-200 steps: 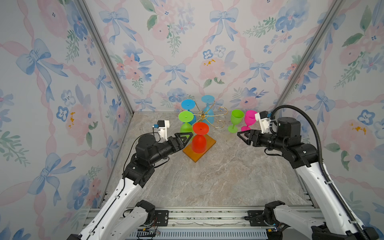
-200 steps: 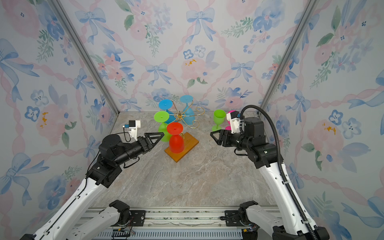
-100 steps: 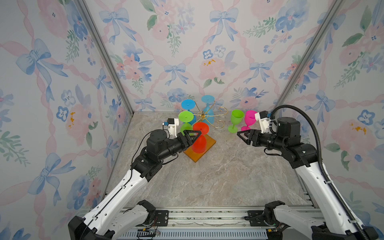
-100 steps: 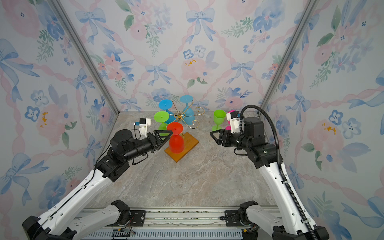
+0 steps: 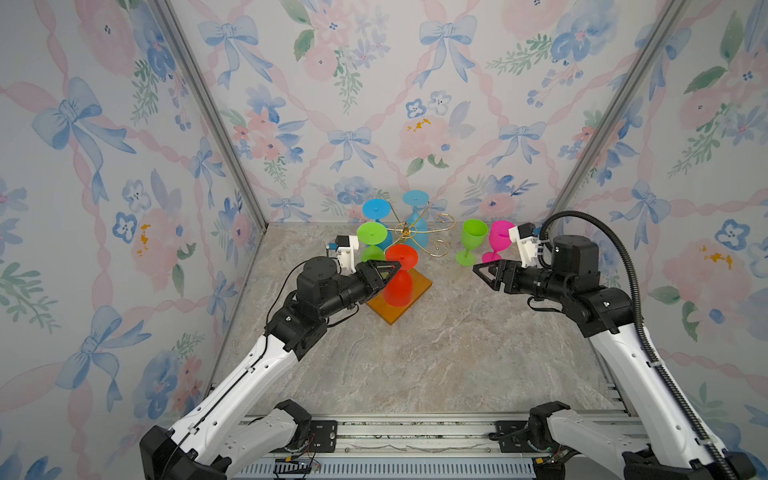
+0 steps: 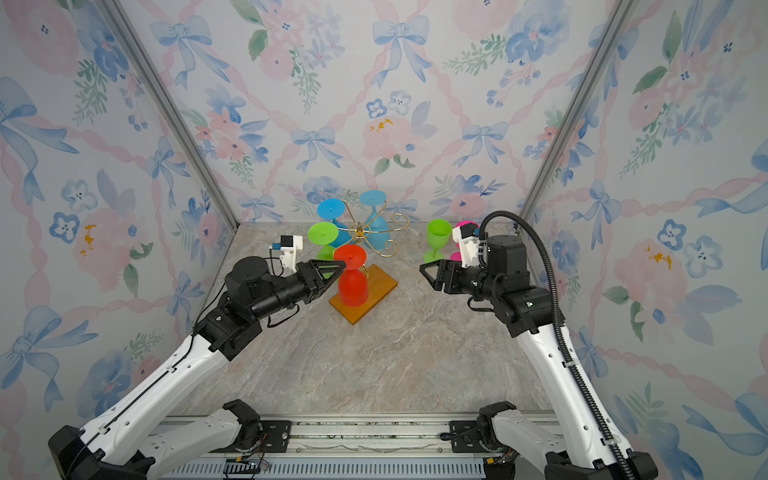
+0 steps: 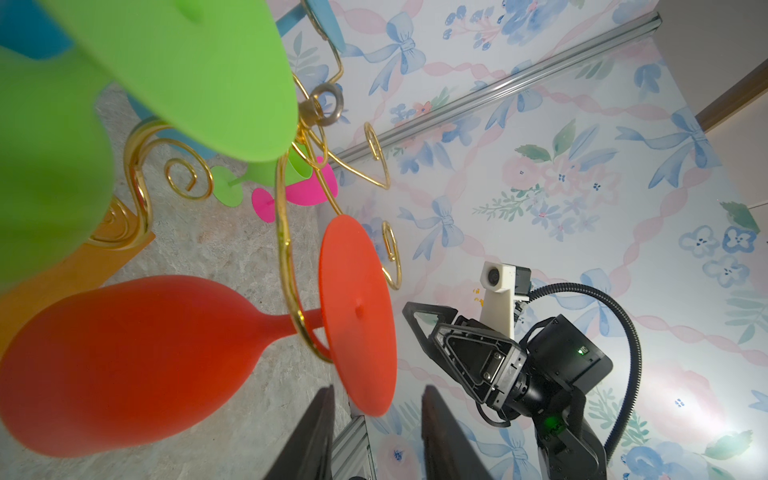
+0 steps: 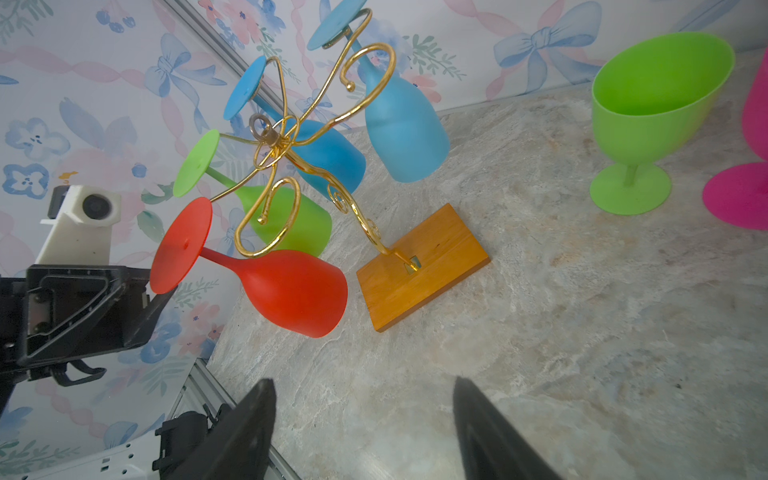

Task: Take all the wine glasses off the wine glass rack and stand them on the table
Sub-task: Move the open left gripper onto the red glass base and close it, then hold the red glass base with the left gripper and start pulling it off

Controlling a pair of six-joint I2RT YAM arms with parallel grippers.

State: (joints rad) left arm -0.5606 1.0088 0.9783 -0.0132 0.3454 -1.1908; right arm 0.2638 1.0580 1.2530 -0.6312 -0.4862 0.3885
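At centre frame, the left gripper (image 5: 397, 266) has been advanced and narrowed, part-open, about the foot of the red wine glass (image 5: 398, 286), still hung on the wine glass rack (image 5: 404, 228); nothing is gripped yet. The right gripper (image 5: 482, 272) is open, empty.

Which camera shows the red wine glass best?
Right wrist: the whole red wine glass shows, hanging on the rack. Left wrist: close, wire crossing its stem. In both top views: small, left pincer overlapping its foot.

Upside-down red wine glass (image 5: 398, 286) on gold rack (image 5: 420, 286)
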